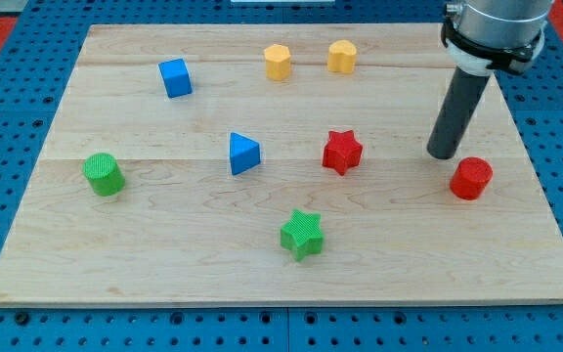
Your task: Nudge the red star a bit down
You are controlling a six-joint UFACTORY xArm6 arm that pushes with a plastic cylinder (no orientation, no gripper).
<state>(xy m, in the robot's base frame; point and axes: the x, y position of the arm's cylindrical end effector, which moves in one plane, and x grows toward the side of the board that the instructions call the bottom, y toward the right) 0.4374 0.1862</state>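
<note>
The arm's upper body is cut off by the far edge of the view, so you see only its grey collar and the dark rod below it. This arm has no fingers, so there is nothing to report as wide, narrow or holding. My tip [444, 154] rests on the table [164, 244] on the right side, just far-left of the red cylinder [471, 178] and apart from it. The rod hides a strip of the table behind it.

The red star [341, 152] sits near the middle, well left of my tip, with bare wood between them. Nothing touches it.

To the star's left you have the blue triangle [243, 154], and nearer to you, slightly left, the green star [302, 234]. The green cylinder [103, 174] stands far off on the left. On the far side are the blue cube [175, 77] and two yellow blocks: the left yellow block [278, 61] looks six-sided, while the exact shape of the right yellow block [341, 56] is hard to make out. None of the blocks touch one another.
</note>
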